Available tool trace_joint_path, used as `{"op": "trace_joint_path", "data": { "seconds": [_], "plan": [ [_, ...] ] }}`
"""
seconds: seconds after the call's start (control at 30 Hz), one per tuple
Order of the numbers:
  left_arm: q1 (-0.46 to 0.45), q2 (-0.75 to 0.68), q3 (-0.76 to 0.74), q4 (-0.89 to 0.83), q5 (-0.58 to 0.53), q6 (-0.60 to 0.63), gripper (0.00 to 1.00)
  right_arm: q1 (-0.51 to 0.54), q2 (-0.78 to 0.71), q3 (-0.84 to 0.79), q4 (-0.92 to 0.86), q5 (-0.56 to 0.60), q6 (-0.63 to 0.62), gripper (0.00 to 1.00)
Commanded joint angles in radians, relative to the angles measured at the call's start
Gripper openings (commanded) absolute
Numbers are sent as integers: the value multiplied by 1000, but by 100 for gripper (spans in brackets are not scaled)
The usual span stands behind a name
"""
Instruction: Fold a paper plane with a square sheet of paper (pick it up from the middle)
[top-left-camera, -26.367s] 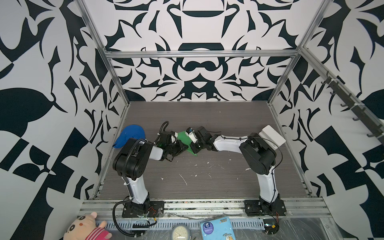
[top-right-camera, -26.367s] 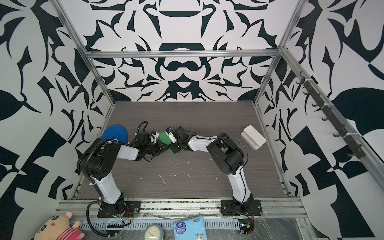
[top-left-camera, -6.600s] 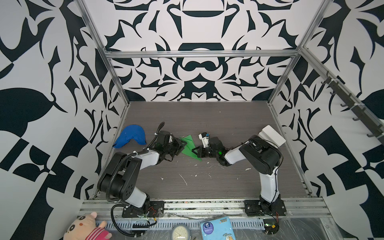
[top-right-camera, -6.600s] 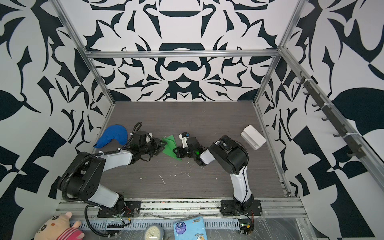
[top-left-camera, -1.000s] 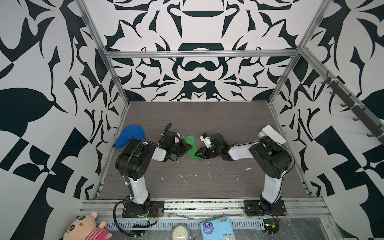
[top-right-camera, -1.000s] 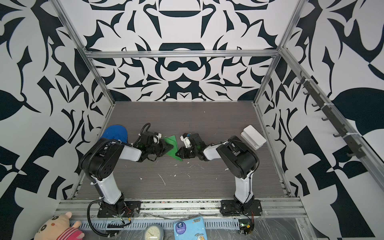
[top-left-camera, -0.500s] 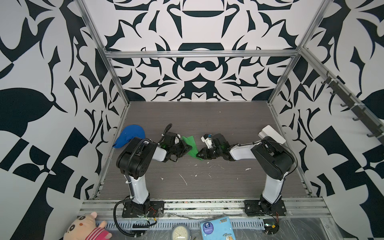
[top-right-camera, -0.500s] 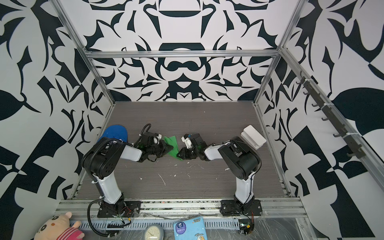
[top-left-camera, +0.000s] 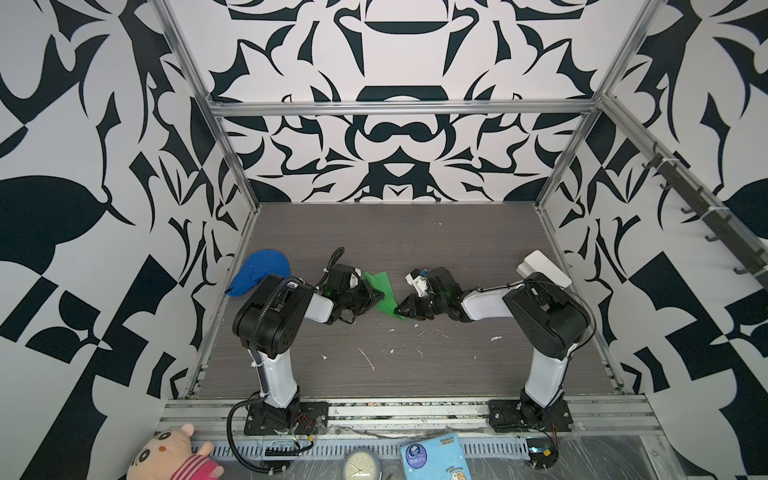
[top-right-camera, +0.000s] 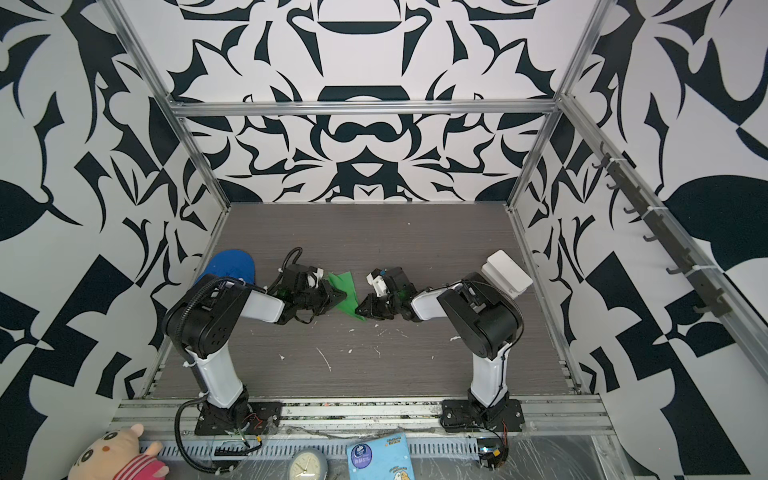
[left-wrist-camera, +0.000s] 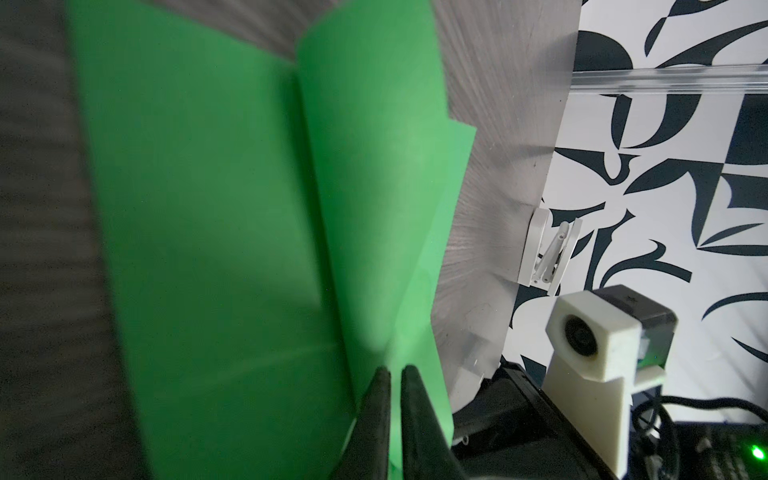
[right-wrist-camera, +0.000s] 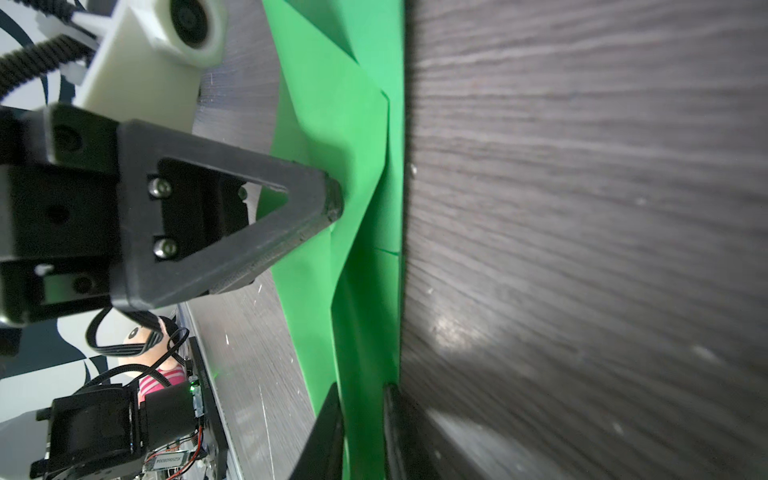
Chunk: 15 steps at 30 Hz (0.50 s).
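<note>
My left claw (left-wrist-camera: 392, 376) is clenched on an edge of the folded green paper (left-wrist-camera: 228, 208). My right claw (right-wrist-camera: 360, 395) straddles its far tip; I cannot tell whether it grips.

The paper plane (left-wrist-camera: 208, 249), apparently blurred, overruns the left wrist view's edges.

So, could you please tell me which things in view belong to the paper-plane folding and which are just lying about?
Part of the job:
green paper, partly folded
left gripper, pinching it
right gripper, jaws either side of its pointed end

Just lying about:
blue cap
white block
plush toy
clock
blue packet
</note>
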Motion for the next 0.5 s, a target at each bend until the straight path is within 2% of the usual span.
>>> {"op": "trace_joint_path", "data": {
  "seconds": [0.0,0.27,0.47],
  "plan": [
    [-3,15,2,-26,-11,9,12,-4,-54,-10,-20,-10,13,19],
    [-3,16,1,-27,-13,9,12,-4,-91,5,-65,6,-12,23],
    [-2,13,3,-31,-14,9,12,11,-121,72,-260,136,-81,25]
  ]
}}
